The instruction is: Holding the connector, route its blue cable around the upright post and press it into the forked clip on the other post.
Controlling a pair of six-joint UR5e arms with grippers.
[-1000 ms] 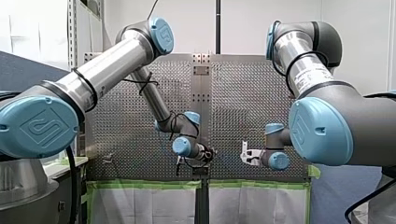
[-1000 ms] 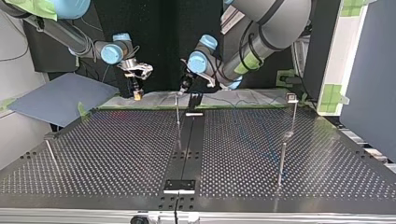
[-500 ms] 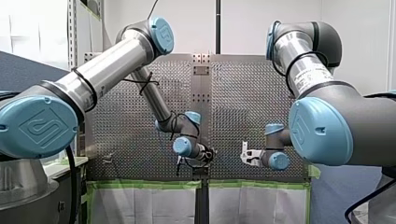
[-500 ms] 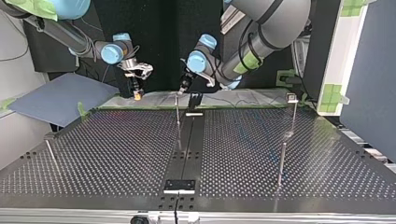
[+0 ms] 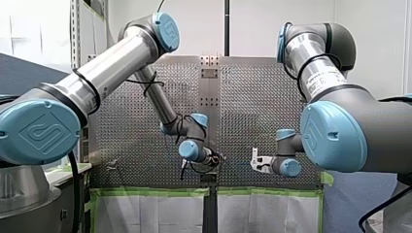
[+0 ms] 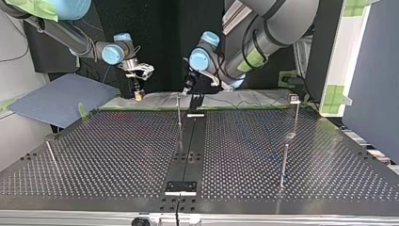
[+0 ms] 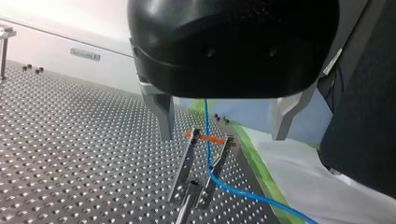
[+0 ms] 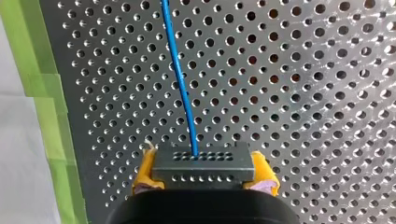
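Note:
My right gripper is shut with its yellow pads on the grey connector. The blue cable runs straight ahead of it over the perforated table. In the top view that gripper hangs at the back left. My left gripper is open, its metal fingers spread above the forked clip. The blue cable drops between the clip's two prongs and trails off towards the green tape. The clip tops a thin post just below my left gripper.
More thin upright posts stand on the table: one at the top view's back right, one nearer at the right, one leaning at the left. Green tape edges the table. A black centre strip runs across it.
My left arm has shifted slightly, its gripper edging right and up in the top view. The right arm and the connector have stayed put.

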